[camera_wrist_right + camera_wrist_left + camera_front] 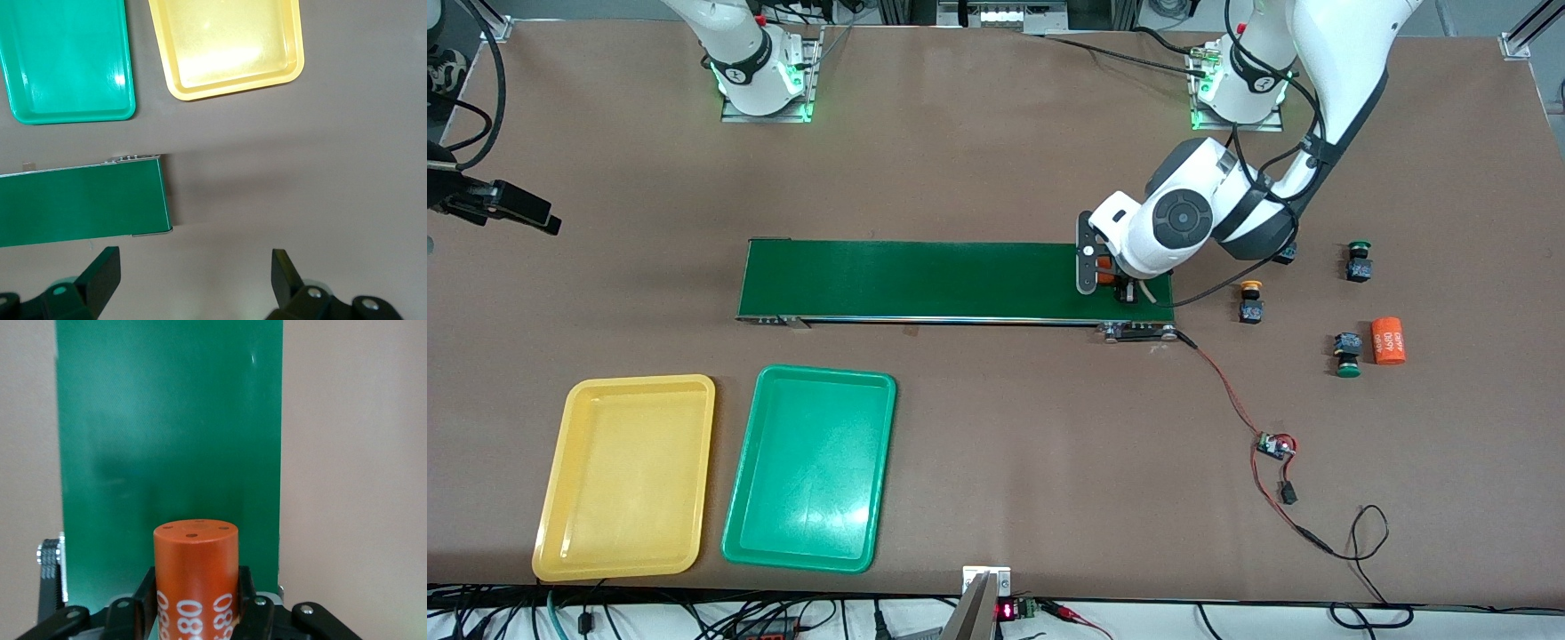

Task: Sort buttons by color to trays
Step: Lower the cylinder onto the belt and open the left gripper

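Observation:
A yellow-capped button [1251,302] stands on the table off the belt's end on the left arm's side. Two green-capped buttons [1358,260] [1346,354] lie farther toward that end of the table. A dark button body [1286,254] peeks out under the left arm, its cap hidden. The yellow tray [624,476] [227,47] and the green tray [809,467] [67,60] lie side by side, nearer the front camera than the belt. My left gripper [1116,280] [197,603] is over the belt's end, shut on an orange cylinder [197,560]. My right gripper [193,267] hangs open above bare table.
The long dark-green conveyor belt [916,280] [167,440] [80,207] crosses the middle of the table. A second orange cylinder [1387,341] lies beside the nearer green-capped button. A small circuit board [1276,444] with red and black wires trails from the belt's end.

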Tool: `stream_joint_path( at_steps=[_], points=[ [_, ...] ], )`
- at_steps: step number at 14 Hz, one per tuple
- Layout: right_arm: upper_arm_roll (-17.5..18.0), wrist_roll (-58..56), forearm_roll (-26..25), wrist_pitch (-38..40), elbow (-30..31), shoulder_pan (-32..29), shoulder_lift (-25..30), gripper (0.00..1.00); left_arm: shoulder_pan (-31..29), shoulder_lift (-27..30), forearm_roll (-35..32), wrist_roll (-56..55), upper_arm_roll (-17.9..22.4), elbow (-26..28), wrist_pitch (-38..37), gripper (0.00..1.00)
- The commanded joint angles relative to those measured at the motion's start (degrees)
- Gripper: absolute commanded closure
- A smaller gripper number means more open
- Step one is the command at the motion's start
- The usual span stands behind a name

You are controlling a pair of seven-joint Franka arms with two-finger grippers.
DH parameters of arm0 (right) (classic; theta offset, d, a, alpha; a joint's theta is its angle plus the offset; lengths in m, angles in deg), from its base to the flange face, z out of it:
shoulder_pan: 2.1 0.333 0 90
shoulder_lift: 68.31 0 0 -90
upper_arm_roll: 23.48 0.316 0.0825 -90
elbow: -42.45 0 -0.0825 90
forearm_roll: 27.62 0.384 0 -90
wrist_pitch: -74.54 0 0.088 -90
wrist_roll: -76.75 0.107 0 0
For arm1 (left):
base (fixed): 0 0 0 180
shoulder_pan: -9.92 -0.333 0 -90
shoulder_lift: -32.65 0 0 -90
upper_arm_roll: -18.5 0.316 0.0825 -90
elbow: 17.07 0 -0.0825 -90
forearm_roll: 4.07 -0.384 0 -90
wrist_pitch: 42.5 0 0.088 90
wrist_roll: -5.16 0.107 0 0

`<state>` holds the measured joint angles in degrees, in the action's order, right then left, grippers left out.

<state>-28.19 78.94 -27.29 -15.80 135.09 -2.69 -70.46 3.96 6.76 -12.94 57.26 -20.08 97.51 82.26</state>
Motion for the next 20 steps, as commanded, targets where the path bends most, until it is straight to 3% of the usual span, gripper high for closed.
stream_joint_path(
  at_steps=[1, 7, 8, 9, 15, 18, 20],
  points=[
    [0.15, 0.45, 1.07, 0.60, -0.36, -0.47, -0.05, 0.00, -0.72, 1.72, -1.24, 0.55, -0.27, 1.97, 1.28, 0.81],
    [0.15, 0.45, 1.07, 0.69, -0.36, -0.47, -0.05, 0.00, -0.63, -0.11, -4.22, -3.76, -0.09, 1.97, 1.89, 0.75],
    [0.15, 0.45, 1.07, 0.60, -0.36, -0.47, -0.05, 0.00, -0.72, -0.38, -5.18, -3.76, -0.09, 1.88, 1.98, 0.58],
    [0.15, 0.45, 1.07, 0.60, -0.36, -0.47, -0.05, 0.00, -0.81, -0.38, -6.41, -3.76, -0.18, 1.80, 1.98, 0.01],
    [0.15, 0.53, 1.07, 0.60, -0.36, -0.38, -0.05, 0.00, -0.81, 2.24, -6.42, -4.46, -0.80, -0.30, -2.75, 0.00],
    [0.15, 0.45, 1.07, 0.60, -0.36, -0.38, -0.05, 0.00, -1.86, 3.74, -5.72, -10.94, -3.69, -6.00, -13.54, 0.00],
    [0.15, 0.45, 0.98, 0.60, -0.36, -0.38, -0.05, 0.00, -1.60, 3.66, -5.63, -17.70, -3.52, -11.18, -21.19, 0.00]
  ],
)
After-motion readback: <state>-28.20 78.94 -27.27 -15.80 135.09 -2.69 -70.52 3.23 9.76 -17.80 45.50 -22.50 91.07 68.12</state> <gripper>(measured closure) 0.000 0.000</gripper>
